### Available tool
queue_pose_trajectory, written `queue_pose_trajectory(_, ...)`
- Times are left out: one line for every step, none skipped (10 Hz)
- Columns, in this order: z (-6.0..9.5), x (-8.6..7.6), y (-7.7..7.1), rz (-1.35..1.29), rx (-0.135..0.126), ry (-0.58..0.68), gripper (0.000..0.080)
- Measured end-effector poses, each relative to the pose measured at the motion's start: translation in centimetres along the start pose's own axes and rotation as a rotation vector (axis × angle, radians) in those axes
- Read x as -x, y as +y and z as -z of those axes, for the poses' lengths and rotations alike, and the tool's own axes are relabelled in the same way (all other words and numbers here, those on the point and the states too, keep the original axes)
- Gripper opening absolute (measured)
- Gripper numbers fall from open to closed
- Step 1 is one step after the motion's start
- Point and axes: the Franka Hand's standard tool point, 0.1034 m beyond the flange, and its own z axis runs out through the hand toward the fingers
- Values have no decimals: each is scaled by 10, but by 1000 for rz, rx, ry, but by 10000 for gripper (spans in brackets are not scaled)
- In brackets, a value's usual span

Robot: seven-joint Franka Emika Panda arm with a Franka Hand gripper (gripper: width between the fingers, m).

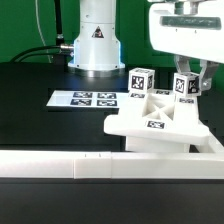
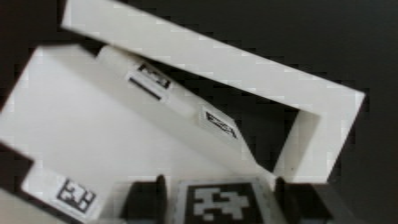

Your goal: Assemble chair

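The claw (image 1: 187,88) hangs at about three o'clock in the exterior view, its two fingers closed on a small tagged chair block (image 1: 184,86) that it holds upright at the far corner of the part-built chair (image 1: 160,122). In the wrist view the same block (image 2: 217,199) sits clamped between the dark fingers (image 2: 148,195), tag facing the camera, which suggests the grip was chosen to keep the block square to the piece below. The chair assembly, a flat white seat panel with a braced frame on it, lies on the black table (image 1: 40,115) at about four o'clock, pushed against the long white border rail (image 1: 70,160), probably so it cannot slide when parts are pressed in. A second tagged block (image 1: 141,80) already stands on the assembly at about eleven o'clock from its middle. The marker board (image 1: 85,99) lies flat at nine o'clock, well apart. Whether the held block touches the frame yet cannot be told.
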Motion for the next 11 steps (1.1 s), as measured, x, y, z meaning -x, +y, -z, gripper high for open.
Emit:
queue_pose_trajectory(0,0,0,-5,0,0,308)
queue_pose_trajectory(-1,0,0,-3,1,0,308)
queue_pose_trajectory(-1,0,0,18,2,1,488)
queue_pose_trajectory(-1,0,1,81,10,1,488)
queue_pose_trajectory(-1,1,1,126,10,1,613)
queue_pose_trajectory(-1,1,1,192,9,0,639)
queue_pose_trajectory(-1,1,1,258,6,0,639)
queue_pose_trajectory(-1,1,1,337,7,1,648)
queue_pose_trajectory(-1,1,1,412,7,1,648)
queue_pose_trajectory(-1,0,1,473,7,0,649)
queue_pose_trajectory(0,0,1,563,11,2,649)
